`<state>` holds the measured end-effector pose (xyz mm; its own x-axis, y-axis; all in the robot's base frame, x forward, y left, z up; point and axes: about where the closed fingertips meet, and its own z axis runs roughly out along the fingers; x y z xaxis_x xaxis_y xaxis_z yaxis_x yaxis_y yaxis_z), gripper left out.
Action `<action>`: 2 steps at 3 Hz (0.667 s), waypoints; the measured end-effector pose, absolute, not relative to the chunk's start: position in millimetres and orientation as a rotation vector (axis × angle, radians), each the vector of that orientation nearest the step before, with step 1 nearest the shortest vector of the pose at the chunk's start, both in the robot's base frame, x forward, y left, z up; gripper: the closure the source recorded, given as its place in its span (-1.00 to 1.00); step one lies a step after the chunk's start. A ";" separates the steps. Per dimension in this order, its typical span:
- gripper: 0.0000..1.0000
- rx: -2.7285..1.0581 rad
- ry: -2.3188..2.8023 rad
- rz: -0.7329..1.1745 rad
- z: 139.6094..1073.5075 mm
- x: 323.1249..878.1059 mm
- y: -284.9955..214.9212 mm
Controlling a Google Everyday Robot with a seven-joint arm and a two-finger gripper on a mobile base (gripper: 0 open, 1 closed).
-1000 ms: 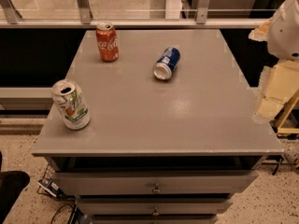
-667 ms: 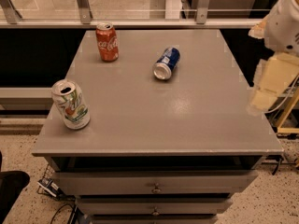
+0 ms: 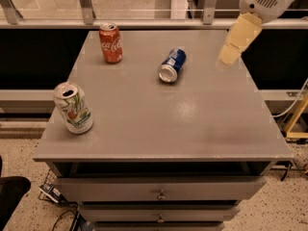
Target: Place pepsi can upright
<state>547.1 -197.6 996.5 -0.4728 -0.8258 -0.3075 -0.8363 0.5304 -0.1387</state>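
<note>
The pepsi can (image 3: 172, 65), dark blue with silver ends, lies on its side on the grey table top (image 3: 192, 124), towards the back centre, its open silver end facing the front left. My gripper (image 3: 233, 46), cream coloured below a white arm housing, hangs over the table's back right part, to the right of the can and apart from it. It holds nothing that I can see.
A red Coca-Cola can (image 3: 110, 43) stands upright at the back left. A white and green can (image 3: 73, 108) stands upright near the left edge. The table has drawers (image 3: 159, 194) in front. A railing (image 3: 144, 23) runs behind it.
My gripper has moved up and left, from beside the table's right edge to above its back right part. The cans have not moved.
</note>
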 end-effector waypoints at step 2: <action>-1.00 -0.928 2.612 0.150 985.6 626.2 -174.5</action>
